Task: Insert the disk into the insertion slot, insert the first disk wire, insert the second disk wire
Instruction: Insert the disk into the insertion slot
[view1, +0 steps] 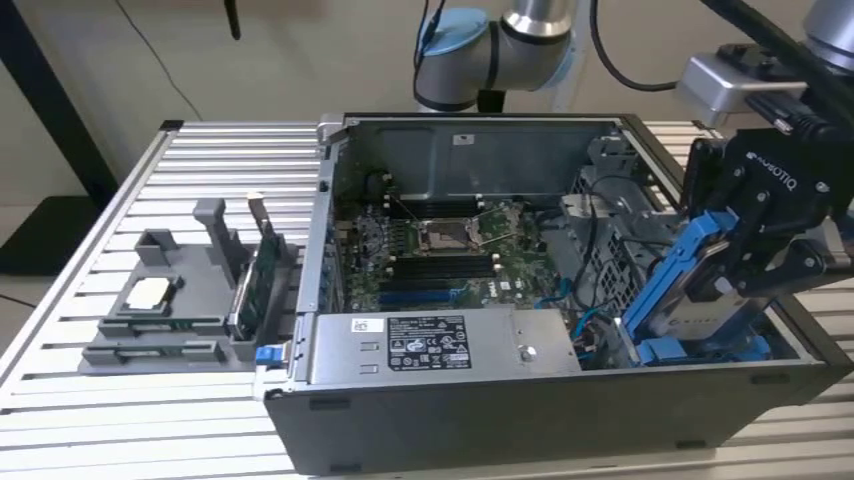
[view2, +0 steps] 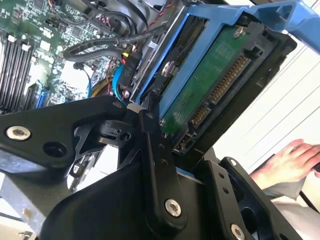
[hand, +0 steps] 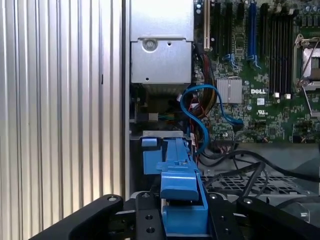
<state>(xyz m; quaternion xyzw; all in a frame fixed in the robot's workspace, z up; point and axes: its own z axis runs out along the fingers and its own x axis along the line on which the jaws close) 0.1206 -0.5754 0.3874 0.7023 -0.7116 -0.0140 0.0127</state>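
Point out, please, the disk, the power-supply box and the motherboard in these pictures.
the disk (view1: 674, 275): exterior view, on its blue carrier rail.
the power-supply box (view1: 427, 343): exterior view, on its label.
the motherboard (hand: 280, 120): first wrist view, on bare green board.

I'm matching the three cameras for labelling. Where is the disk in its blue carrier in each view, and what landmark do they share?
Exterior view: the disk stands tilted at the exterior view's right, lower end in the computer case.
Second wrist view: the disk close up, green circuit-board face showing, blue frame around it.
First wrist view: the disk edge-on, blue carrier showing.
Shared landmark: the green motherboard.
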